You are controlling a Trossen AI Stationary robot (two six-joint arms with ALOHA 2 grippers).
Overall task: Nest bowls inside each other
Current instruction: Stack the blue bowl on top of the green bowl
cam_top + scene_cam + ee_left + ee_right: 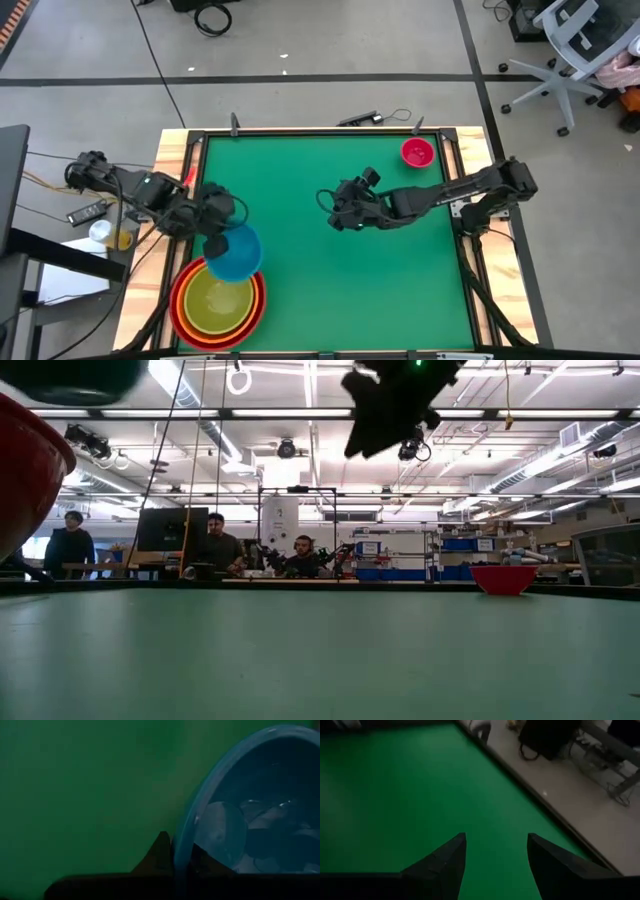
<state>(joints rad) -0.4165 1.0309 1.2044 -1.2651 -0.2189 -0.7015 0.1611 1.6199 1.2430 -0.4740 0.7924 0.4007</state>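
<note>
Near the table's near left corner stands a nest of bowls: red (180, 312) outermost, orange inside it, yellow-green (215, 303) innermost. Above its far rim hangs a blue bowl (234, 252), with my left gripper (215, 222) shut on it. A small magenta-pink bowl (417, 152) stands on its base at the far right of the green table (330, 290); it also shows in the low view (503, 579). My right gripper (496, 851) hovers open over the table's middle (334, 210), with nothing between its fingers. My left gripper pinches the blue bowl's rim (181, 851), one finger (157, 852) outside the wall and one inside. The bowl is lifted clear, tilted, hanging below the fingers over the far rim of the nest.
Wooden rails (185, 160) frame the table. Bare green mat lies between the nest and the magenta-pink bowl. A black cable and a small device (360, 119) lie just beyond the far edge. In the low view, people sit at desks in the room behind.
</note>
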